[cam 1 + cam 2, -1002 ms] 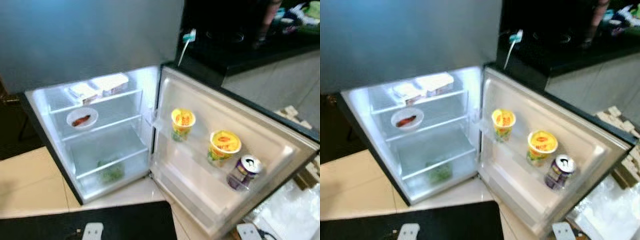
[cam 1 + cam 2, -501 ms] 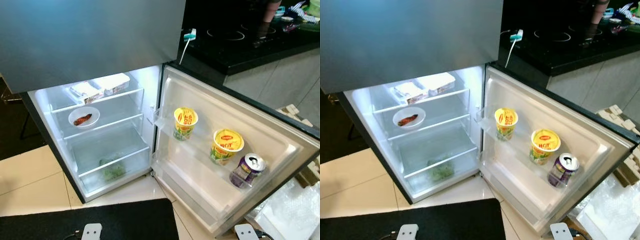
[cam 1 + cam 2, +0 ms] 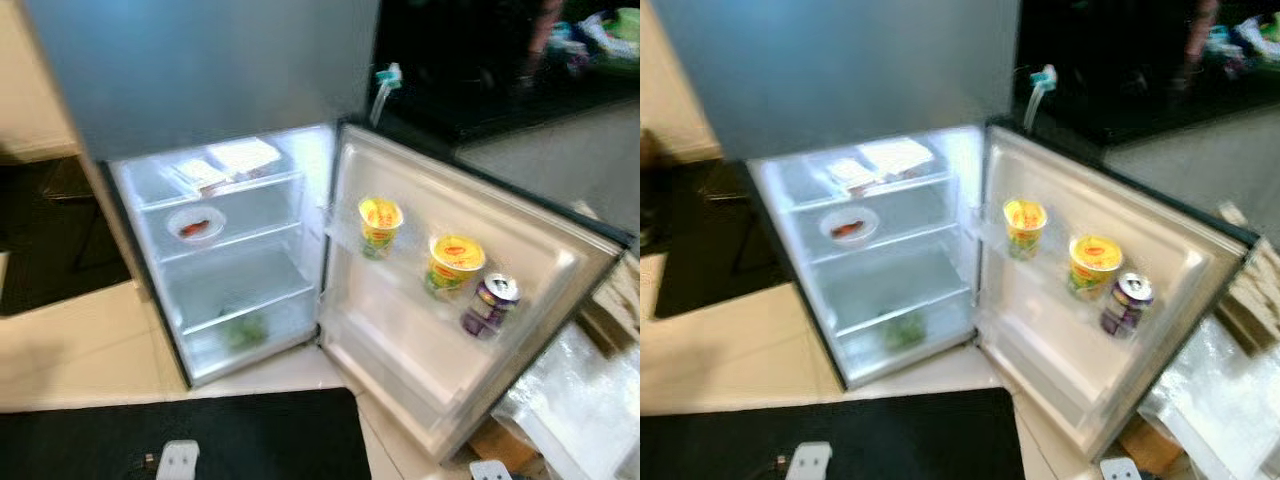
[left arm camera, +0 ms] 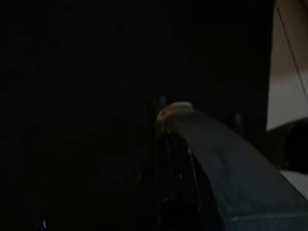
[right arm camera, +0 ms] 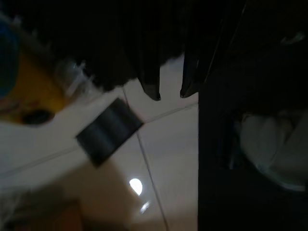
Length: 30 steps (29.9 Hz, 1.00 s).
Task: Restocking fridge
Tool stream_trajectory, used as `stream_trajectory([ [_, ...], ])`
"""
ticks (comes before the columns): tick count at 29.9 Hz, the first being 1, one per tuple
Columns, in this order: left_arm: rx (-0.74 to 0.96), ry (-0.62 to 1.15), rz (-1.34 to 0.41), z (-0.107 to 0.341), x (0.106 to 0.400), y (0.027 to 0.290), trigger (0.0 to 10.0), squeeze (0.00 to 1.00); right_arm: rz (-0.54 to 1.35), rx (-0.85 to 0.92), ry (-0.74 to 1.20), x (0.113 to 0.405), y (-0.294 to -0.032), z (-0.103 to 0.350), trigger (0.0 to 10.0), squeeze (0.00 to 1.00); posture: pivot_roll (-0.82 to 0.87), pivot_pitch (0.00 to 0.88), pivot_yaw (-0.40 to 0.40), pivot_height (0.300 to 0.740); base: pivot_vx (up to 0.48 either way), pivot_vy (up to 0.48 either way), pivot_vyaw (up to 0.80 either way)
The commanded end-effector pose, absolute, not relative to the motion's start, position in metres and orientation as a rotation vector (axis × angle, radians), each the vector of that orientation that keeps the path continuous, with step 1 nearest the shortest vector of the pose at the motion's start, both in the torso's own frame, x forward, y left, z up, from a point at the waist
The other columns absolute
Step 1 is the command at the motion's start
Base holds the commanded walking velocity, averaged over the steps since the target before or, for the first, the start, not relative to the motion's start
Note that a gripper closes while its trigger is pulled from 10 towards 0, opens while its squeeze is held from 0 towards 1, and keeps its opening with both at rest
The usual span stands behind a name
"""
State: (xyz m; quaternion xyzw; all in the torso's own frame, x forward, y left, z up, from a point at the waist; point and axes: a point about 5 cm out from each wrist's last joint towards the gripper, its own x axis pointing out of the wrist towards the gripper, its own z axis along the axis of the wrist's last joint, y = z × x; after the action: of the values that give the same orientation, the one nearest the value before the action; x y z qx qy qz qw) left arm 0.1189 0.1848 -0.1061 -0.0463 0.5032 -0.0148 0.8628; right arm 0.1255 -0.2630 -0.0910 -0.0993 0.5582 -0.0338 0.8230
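Note:
The fridge (image 3: pixel 250 70) stands with its lower door (image 3: pixel 520 235) swung wide open and the inside lit. On the door shelf stand two yellow noodle cups (image 3: pixel 380 224) (image 3: pixel 452 264) and a purple can (image 3: pixel 488 304). Inside, two white packs (image 3: pixel 228 164) lie on the top shelf. A white bowl of red food (image 3: pixel 197 224) sits one shelf down, and green leaves (image 3: pixel 247 329) lie in the bottom drawer. Both arms are moving. My right gripper (image 5: pixel 171 91) is open over floor tiles, holding nothing. My left gripper (image 4: pixel 175 108) is in deep shade.
A black mat (image 3: pixel 200 430) lies on the beige tiles (image 3: pixel 70 350) before the fridge. A black counter (image 3: pixel 480 90) with a white plug and cable (image 3: pixel 384 82) runs behind the door. Clear plastic bags (image 3: pixel 575 400) and cardboard lie on the floor at the right.
The camera has swung, so the fridge now sits further right in the picture and the view is blurred. Nothing in the fridge has moved.

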Motion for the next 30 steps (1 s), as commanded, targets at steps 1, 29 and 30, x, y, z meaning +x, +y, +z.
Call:
stream_trajectory([
  [1,-0.113,1.172,-0.064,-0.1155,0.0914,0.1748,10.0,0.0,-0.077,-0.201,1.194,0.1221,-0.263,-0.092,10.0,0.0,-0.05,0.0,-0.05,0.74,0.0,0.0,0.0],
  [29,-0.131,1.176,-0.089,-0.1157,0.0898,0.1736,10.0,0.0,-0.077,-0.203,1.194,0.1224,-0.2646,-0.0914,10.0,0.0,-0.06,0.0,-0.053,0.74,0.0,-0.165,0.0],
  [30,-0.138,1.174,-0.088,-0.1156,0.0899,0.1733,10.0,0.0,-0.082,-0.204,1.192,0.1226,-0.2655,-0.0911,10.0,0.0,-0.06,0.0,-0.053,0.74,0.0,0.0,0.0],
])
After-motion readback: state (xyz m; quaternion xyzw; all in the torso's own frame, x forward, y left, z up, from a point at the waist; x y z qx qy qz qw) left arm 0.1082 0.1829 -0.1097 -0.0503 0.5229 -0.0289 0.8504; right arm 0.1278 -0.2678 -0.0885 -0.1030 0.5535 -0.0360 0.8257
